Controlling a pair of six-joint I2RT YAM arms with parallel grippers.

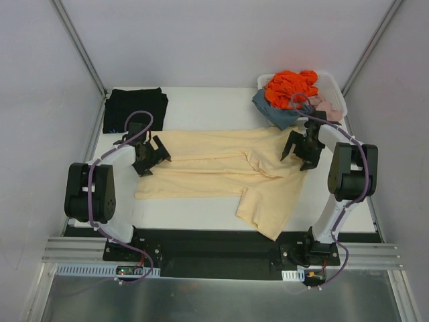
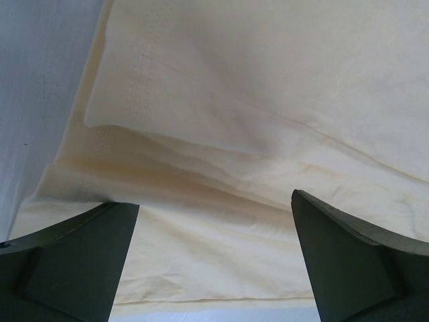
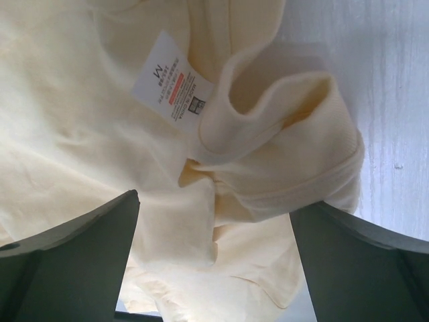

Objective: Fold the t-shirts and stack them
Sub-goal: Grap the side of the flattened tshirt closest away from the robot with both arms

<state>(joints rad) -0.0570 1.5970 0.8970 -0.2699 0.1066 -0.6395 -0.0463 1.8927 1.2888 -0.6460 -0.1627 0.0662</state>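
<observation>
We look down on a white table point(image 1: 201, 111) enclosed by pale grey walls, with the two arms' bases at 6 o'clock.

At 1 o'clock stands one white slotted basket point(image 1: 340, 100). It holds a loose heap of clothes: an orange garment point(image 1: 289, 87) on top, a blue-grey one point(image 1: 273, 111) spilling over the near rim, and a bit of pink cloth point(image 1: 328, 106) toward the right.

We count two t-shirts on the table. The black t-shirt point(image 1: 134, 109) lies folded at 10 o'clock. The cream-yellow t-shirt point(image 1: 214, 164) is spread across the centre, with one part trailing off toward 5 o'clock.

We count two grippers. The left gripper point(image 1: 155, 159) sits at 9 o'clock over the cream shirt's layered edge, fingers wide apart and holding nothing. The right gripper point(image 1: 299, 156) sits at 3 o'clock over the collar, also spread apart and empty. Its wrist camera shows a white neck label point(image 3: 171, 84) marked M.
</observation>
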